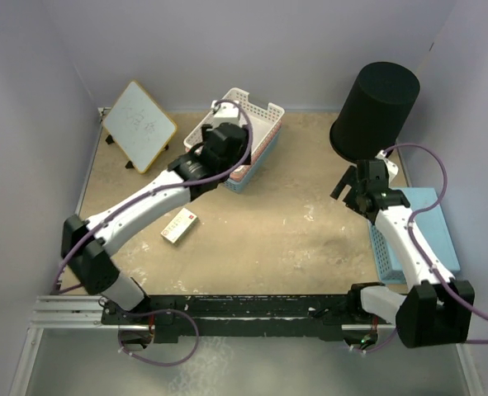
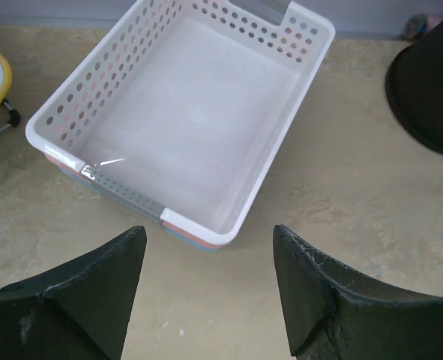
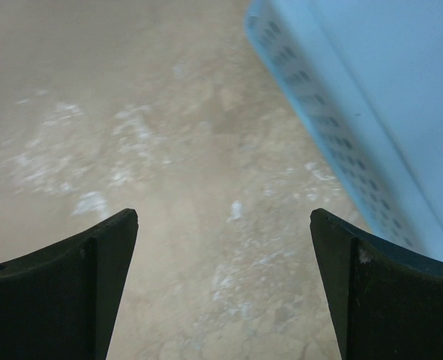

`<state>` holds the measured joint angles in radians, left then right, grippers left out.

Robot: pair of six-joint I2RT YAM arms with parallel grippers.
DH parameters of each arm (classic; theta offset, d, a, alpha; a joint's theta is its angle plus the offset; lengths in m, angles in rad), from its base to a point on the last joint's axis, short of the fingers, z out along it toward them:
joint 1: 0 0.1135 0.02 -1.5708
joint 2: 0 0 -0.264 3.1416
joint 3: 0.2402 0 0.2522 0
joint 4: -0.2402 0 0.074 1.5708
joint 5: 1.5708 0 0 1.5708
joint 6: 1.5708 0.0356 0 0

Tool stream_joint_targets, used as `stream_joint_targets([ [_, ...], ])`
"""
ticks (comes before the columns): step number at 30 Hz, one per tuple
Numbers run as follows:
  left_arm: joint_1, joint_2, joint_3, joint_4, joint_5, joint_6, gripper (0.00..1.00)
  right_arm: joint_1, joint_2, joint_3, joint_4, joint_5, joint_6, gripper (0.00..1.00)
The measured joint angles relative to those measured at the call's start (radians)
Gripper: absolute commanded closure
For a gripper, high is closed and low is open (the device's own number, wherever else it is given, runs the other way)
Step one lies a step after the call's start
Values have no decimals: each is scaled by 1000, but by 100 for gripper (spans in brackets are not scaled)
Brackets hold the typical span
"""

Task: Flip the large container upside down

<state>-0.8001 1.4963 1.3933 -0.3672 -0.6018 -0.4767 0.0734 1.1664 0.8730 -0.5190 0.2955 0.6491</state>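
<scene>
Lavender walls, scuffed tan worktop (image 1: 293,239).

Nearest me: right gripper (image 3: 222,225) spread wide and holding nothing, over bare worktop just beside the blue basket (image 1: 381,247). I read this as parked short of the target.

Mid-field: left gripper (image 2: 208,232) also parted and empty, facing the white basket's (image 2: 109,71) near corner. It sits well off the job.

Far right: large container (image 1: 376,111) stands free of both arms, wide rim on the worktop and closed base up. By my reading it is already inverted, so neither arm needs a hold.

Tall round black wastebasket (image 1: 374,111), upside down, rim down, far right.
</scene>
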Motion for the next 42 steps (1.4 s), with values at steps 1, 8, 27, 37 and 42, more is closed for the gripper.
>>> stream_joint_targets([
  [1, 6, 47, 53, -19, 6, 23, 33, 2, -11, -3, 1, -9, -2, 0],
  [8, 14, 443, 464, -112, 73, 156, 34, 5, -162, -59, 21, -113, -40, 0],
  [27, 104, 774, 766, -303, 226, 237, 96, 5, -221, -79, 24, -190, -56, 1],
  [37, 104, 704, 751, -319, 269, 237, 100, 5, -192, -79, 24, -217, -58, 1],
  [42, 104, 700, 751, -324, 276, 237, 100, 5, -194, -79, 24, -217, -58, 1],
])
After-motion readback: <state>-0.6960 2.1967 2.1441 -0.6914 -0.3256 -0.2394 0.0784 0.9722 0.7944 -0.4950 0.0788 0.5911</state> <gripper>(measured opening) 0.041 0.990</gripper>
